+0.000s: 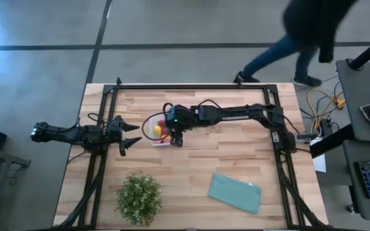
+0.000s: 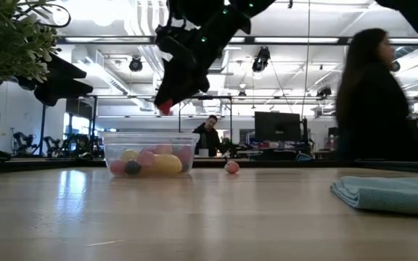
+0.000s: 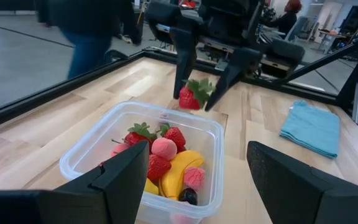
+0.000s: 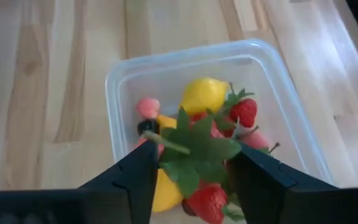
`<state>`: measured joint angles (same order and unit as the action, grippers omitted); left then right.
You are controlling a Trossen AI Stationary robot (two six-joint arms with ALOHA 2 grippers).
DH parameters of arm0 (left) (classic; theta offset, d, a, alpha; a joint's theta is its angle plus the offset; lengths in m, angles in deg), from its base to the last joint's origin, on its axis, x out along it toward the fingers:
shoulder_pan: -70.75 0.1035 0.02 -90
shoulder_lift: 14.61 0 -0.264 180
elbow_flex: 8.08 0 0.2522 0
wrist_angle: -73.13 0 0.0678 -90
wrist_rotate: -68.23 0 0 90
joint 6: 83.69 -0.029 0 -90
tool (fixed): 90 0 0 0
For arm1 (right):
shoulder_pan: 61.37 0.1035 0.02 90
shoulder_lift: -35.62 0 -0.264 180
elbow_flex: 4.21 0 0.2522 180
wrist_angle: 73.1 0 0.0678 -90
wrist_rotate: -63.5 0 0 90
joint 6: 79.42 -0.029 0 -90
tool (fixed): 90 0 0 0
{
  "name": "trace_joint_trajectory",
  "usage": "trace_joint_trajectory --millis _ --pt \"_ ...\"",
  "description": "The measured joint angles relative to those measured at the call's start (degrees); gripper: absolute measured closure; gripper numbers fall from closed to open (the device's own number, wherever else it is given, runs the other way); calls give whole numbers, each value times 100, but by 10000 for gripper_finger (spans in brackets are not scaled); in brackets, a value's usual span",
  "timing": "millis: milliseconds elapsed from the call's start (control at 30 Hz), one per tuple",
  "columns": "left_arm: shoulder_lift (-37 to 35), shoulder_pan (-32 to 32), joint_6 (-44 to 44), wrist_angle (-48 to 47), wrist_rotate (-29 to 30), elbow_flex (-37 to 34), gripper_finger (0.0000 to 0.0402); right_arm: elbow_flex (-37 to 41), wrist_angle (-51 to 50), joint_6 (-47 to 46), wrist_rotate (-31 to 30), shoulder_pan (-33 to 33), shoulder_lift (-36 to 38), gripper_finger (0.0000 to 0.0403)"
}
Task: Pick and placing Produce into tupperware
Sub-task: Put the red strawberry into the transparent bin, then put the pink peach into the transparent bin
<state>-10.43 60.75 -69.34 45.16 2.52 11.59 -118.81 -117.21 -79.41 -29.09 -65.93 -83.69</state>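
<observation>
The clear tupperware stands on the table left of centre. It holds several strawberries, a banana, a pink fruit and a yellow round fruit. My right gripper hovers above it, opening around a red strawberry. My left gripper waits open just left of the tupperware, touching nothing. One small red fruit rests on the table to the right of the tupperware in the low view. My right gripper has the strawberry between its two fingers, coming from above and pointing down. The green leafy cap faces up toward the wrist and the red body sticks out below the fingertips. It is lifted clear above the tupperware.
A green potted plant stands near the table's near edge on the left. A folded teal cloth lies near the near edge on the right. A person walks past beyond the far edge.
</observation>
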Motion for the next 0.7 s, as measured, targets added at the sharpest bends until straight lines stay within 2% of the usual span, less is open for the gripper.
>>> trace_joint_trajectory --millis 233,333,400,500,600,700 --pt "4 0 0 0 0 0 143 -809 -1044 37 -64 -84 -358 178" --pt "2 0 0 3 0 0 143 -884 -1588 64 -464 -164 -274 161" --pt "2 0 0 -2 1 0 143 -798 -2006 -10 -677 -275 -180 152" --pt "4 0 0 -1 0 0 143 -485 -2441 -91 -660 -516 -38 142" --pt "4 0 0 -8 2 0 143 24 -2474 -109 -588 -743 193 139" --pt "1 0 0 -12 0 0 143 510 -2310 -57 -256 -913 360 139"
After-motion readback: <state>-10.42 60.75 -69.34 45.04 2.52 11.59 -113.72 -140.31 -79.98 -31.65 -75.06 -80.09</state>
